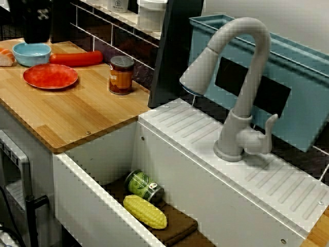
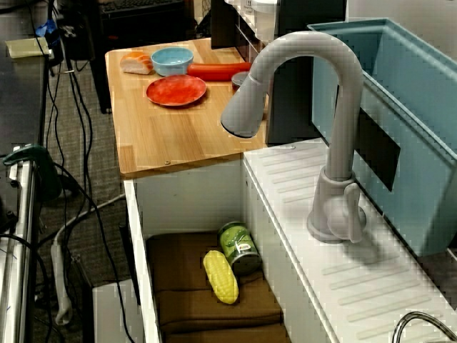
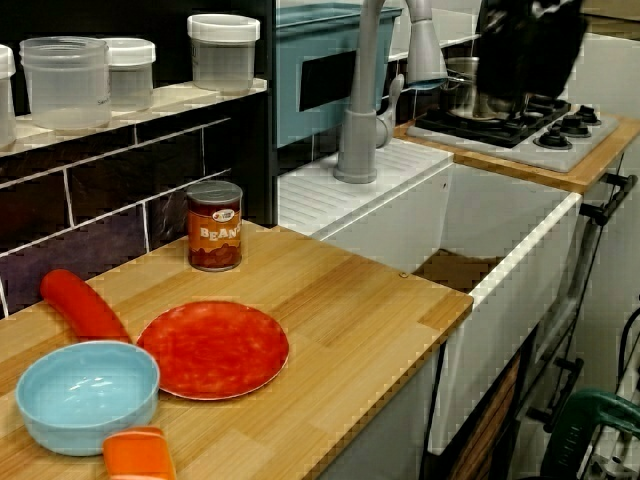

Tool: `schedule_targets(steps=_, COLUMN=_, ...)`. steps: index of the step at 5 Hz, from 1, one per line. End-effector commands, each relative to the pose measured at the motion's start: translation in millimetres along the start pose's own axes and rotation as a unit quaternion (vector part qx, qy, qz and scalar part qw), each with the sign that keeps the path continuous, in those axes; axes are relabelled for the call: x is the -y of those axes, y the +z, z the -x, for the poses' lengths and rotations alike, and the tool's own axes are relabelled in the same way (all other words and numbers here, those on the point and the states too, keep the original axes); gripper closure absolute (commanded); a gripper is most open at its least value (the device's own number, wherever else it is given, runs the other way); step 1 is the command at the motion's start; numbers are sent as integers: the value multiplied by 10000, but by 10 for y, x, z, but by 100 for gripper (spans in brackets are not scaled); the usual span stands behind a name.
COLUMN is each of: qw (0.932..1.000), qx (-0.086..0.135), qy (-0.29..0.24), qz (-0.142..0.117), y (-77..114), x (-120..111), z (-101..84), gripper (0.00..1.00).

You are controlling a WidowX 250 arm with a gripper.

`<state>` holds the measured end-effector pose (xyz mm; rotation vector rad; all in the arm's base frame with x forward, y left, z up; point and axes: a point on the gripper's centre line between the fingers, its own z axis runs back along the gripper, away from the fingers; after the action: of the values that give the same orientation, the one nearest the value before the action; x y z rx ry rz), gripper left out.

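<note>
Your end effector (image 3: 530, 50) is hovering, blurred, above the counter's far end, near the blue bowl; can't tell if spread or pressed together. Swinging sideways, you're well clear of the pot and the faucet (image 3: 358, 100).

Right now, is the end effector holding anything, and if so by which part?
It cannot be told. The end effector shows only as a dark blur above the counter's far end; no held thing is discernible.

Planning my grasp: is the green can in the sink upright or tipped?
Tipped: the green can lies on its side beside the corn.
</note>
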<state>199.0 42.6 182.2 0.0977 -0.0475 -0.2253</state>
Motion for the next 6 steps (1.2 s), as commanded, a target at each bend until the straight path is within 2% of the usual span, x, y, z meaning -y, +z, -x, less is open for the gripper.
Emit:
schedule_targets(steps=1, qw=9982, qx=-221, qy=-244, qz=492, y=13, x=-478, z=-344, gripper=0)
schedule_targets(steps=2, qw=9968, qx=-457, qy=-522, qz=399, y=-81, x=-625, z=-460, gripper=0)
schedule_targets(steps=3, qw=9954, qx=-420, qy=-815, qz=290, y=-131, x=-688, z=-513, gripper=0)
schedule_targets(steps=4, qw=9939, qx=-271, qy=-1034, qz=278, y=-133, x=-727, z=-494, gripper=0)
schedule_targets(steps=5, qw=9946, qx=-365, qy=-961, qz=116, y=-242, x=-732, z=-544, gripper=0)
schedule_targets(steps=6, qw=9950, qx=-229, qy=-958, qz=184, y=-96, x=-805, z=-534, gripper=0)
